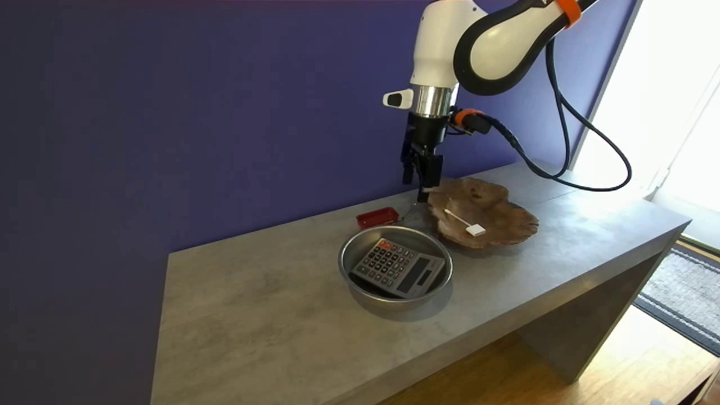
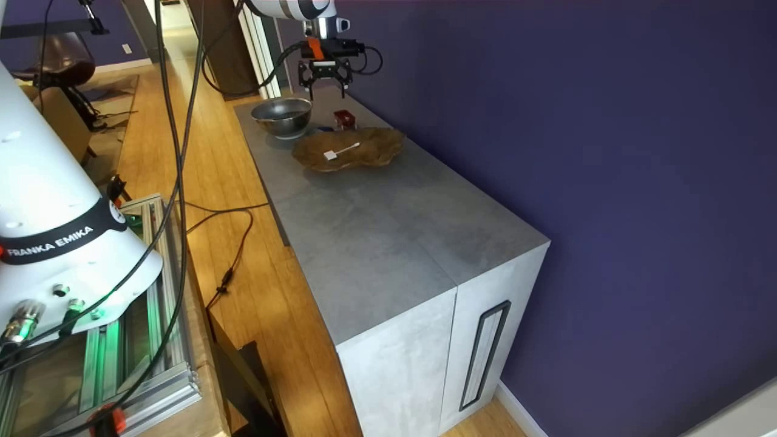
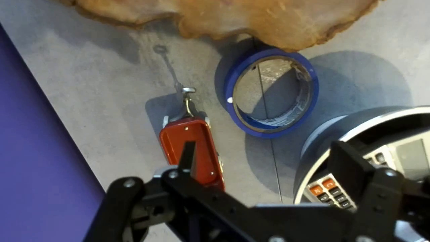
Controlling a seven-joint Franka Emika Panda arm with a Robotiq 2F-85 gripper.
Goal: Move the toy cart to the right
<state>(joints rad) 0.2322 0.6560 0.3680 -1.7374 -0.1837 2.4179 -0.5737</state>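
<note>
The toy cart is a small red wagon with a metal handle. In an exterior view the toy cart [image 1: 377,217] sits on the counter close to the purple wall, behind the metal bowl; it also shows in another exterior view [image 2: 345,119]. In the wrist view the toy cart [image 3: 186,143] lies left of centre, its handle pointing up the picture; one finger covers part of its near end. My gripper [image 3: 263,151] is open and empty. It hangs above the counter in both exterior views [image 1: 416,188] [image 2: 328,96], apart from the cart.
A metal bowl [image 1: 344,270] holding a grey calculator [image 1: 396,267] stands beside the cart. A brown wooden dish [image 1: 509,222] holds a white adapter [image 1: 475,229]. A blue tape roll [image 3: 268,133] lies between cart, dish and bowl. The purple wall [image 3: 33,168] runs close behind the cart.
</note>
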